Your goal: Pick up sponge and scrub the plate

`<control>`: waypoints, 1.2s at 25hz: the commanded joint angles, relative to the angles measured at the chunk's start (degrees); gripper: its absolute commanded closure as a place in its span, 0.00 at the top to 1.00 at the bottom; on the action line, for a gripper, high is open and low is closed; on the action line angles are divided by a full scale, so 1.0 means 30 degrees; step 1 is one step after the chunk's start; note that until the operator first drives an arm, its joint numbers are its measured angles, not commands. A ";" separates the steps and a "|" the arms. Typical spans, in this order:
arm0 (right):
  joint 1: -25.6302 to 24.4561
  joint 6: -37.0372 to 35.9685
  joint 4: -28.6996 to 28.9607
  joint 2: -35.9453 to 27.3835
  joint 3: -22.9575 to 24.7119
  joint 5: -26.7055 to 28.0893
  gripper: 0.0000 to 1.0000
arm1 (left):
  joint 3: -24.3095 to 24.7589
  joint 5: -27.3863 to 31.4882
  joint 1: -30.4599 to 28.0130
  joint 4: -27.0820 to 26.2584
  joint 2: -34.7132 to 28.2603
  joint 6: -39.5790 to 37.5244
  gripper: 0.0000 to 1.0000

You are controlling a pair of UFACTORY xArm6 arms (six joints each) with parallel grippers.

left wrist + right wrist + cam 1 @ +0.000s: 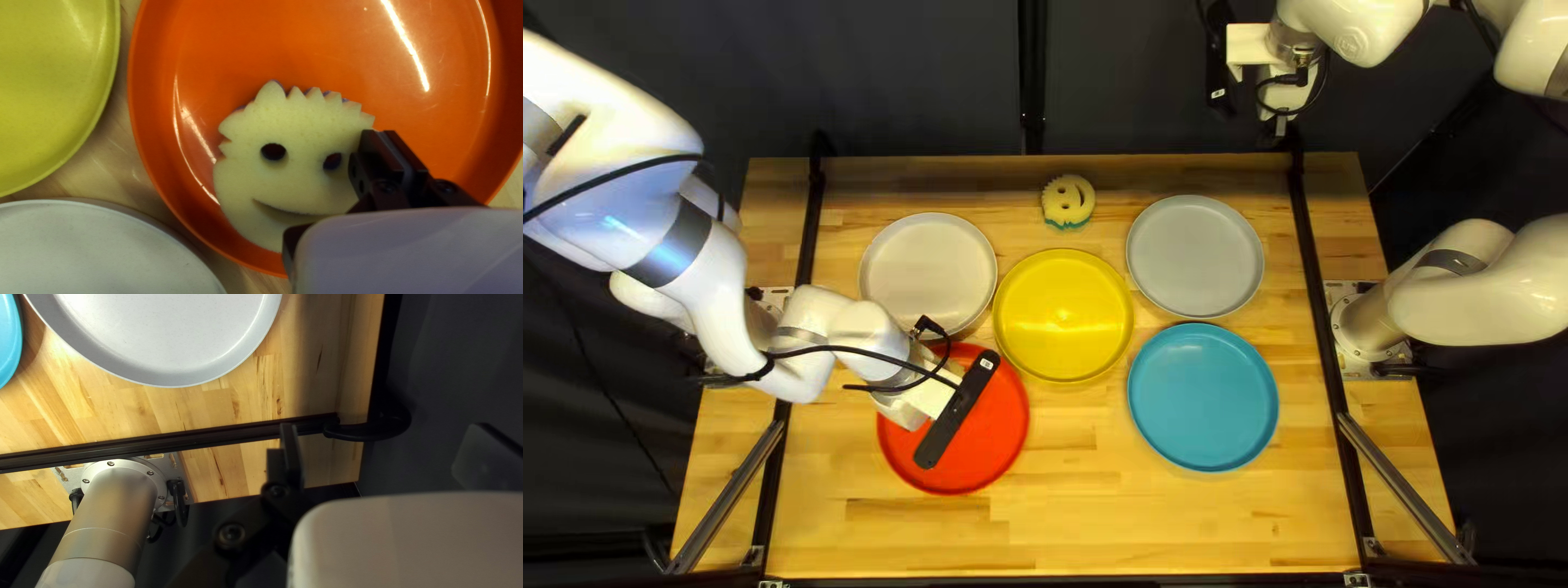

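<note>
In the top left view, my left arm [697, 256] comes in from the upper left and bends down toward lower left of centre, its wrist low over the red plate [997, 441] and its gripper [902, 412] directed down at it. The left wrist view shows a pale yellow, smiling-face sponge [294, 128] in that plate, near the rim. That gripper's fingers [368, 158] are clenched on the sponge's edge beside one eye hole, the near one lying across the face; the pinched part is mostly hidden. My right arm [1361, 27] is raised, crossing the top edge at the upper right, and its gripper [1285, 96] hangs beyond the table's far edge, before the dark curtain [882, 76]. In the right wrist view its jaws stand released and well apart, with nothing held, near the black rail [207, 440] and my right arm's base [111, 501]. A second sponge [1067, 201] lies on the table at upper centre, between the white plate [929, 272] and the grey plate [1195, 256], above the yellow plate [1063, 316]. The blue plate [1203, 397] sits right of centre, lower down.
</note>
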 commanded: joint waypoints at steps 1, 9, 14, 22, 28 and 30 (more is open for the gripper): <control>0.0000 0.0000 0.0000 0.0000 0.0000 0.0000 1.00 | -0.2077 -0.0581 -0.1089 0.0659 0.1950 -0.0941 0.00; 0.0000 0.0000 0.0000 0.0000 0.0000 0.0000 1.00 | -0.3243 -0.0093 -0.0983 0.2515 0.2426 -0.1942 0.00; 0.0000 0.0000 0.0000 0.0000 0.0000 0.0000 1.00 | -0.1342 -0.0450 0.0882 -0.0168 0.1437 0.1880 0.00; 0.0000 0.0000 0.0000 0.0000 0.0000 0.0000 1.00 | -0.0597 0.0048 0.2418 -0.2313 0.0636 0.4714 0.00; 0.0000 0.0000 0.0000 0.0000 0.0000 0.0000 1.00 | -0.1708 -0.0134 0.0962 -0.0881 0.1408 0.2114 0.00; 0.0000 0.0000 0.0000 0.0000 0.0000 0.0000 1.00 | -0.2431 -0.0282 0.0338 -0.0353 0.2059 0.1307 0.00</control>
